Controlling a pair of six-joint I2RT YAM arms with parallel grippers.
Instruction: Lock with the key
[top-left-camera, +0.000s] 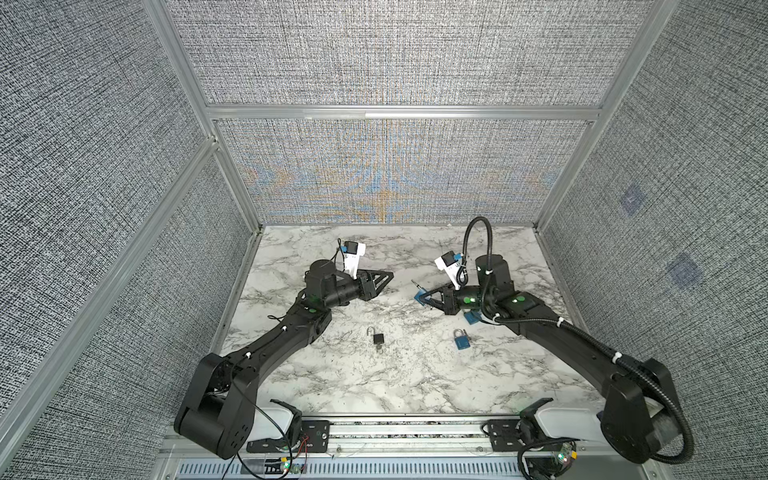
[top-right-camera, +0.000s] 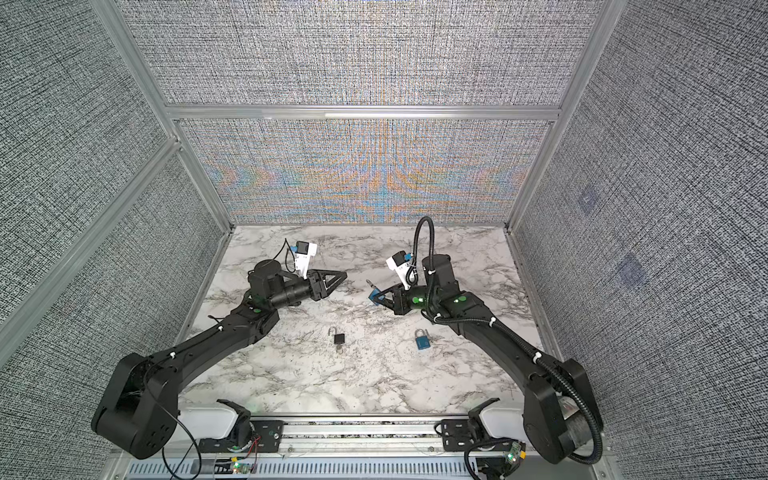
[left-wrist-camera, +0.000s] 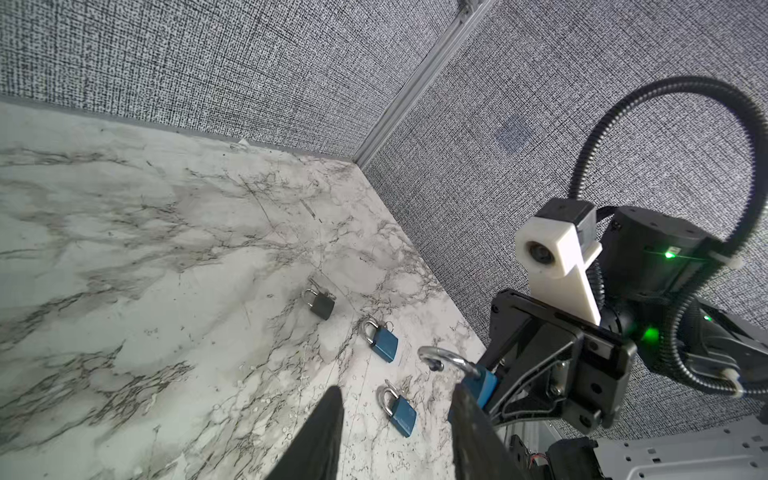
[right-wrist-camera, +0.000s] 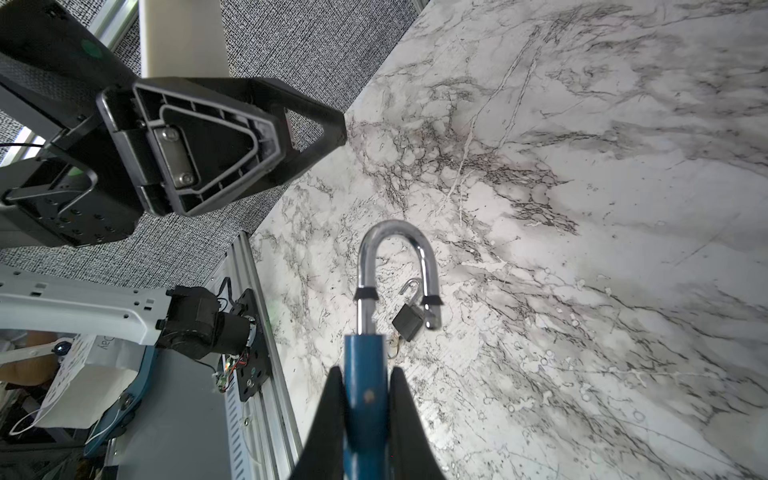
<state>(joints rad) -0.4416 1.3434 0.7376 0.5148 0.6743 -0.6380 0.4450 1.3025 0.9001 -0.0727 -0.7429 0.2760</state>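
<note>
With the right hand (top-left-camera: 420, 297) clamped on the padlock (right-wrist-camera: 365, 361), its shackle (right-wrist-camera: 397, 245) open toward 10 o'clock, the empty, half-open left hand (top-left-camera: 386, 276) should press that shackle squarely home.

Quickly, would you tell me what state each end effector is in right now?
Left end effector: open, holding nothing.
Right end effector: closed on the blue padlock.
</note>
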